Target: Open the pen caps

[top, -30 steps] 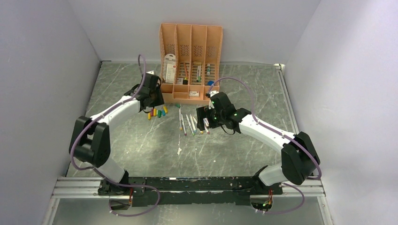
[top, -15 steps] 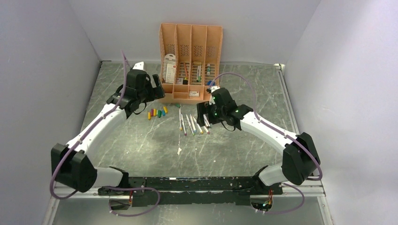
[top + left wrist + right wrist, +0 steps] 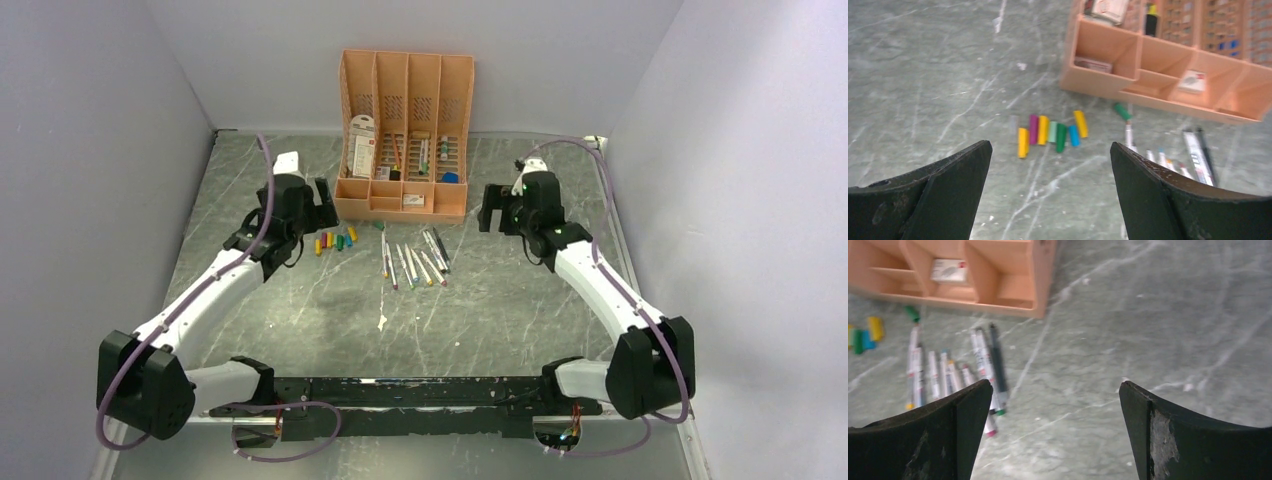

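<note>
Several loose pen caps (image 3: pixel 335 240) in yellow, purple, green and blue lie in a row on the table, left of the pens; in the left wrist view these caps (image 3: pixel 1050 132) sit just beyond my open fingers. One green cap (image 3: pixel 380 226) lies apart, near the organiser. Several pens (image 3: pixel 410 262) with pale barrels lie side by side in the middle. My left gripper (image 3: pixel 320 203) hovers left of the caps, open and empty (image 3: pixel 1049 145). My right gripper (image 3: pixel 490 210) hangs right of the pens (image 3: pixel 948 375), open and empty (image 3: pixel 1055 383).
A peach-orange organiser (image 3: pixel 405 75) with stationery stands at the back centre, close to both grippers. Its front trays (image 3: pixel 1098 82) hold small card packets. Grey walls close in the left, right and back sides.
My left gripper has opened and drawn back to the left of the caps. My right arm has swung from over the pens out to the right, beside the organiser's corner.
</note>
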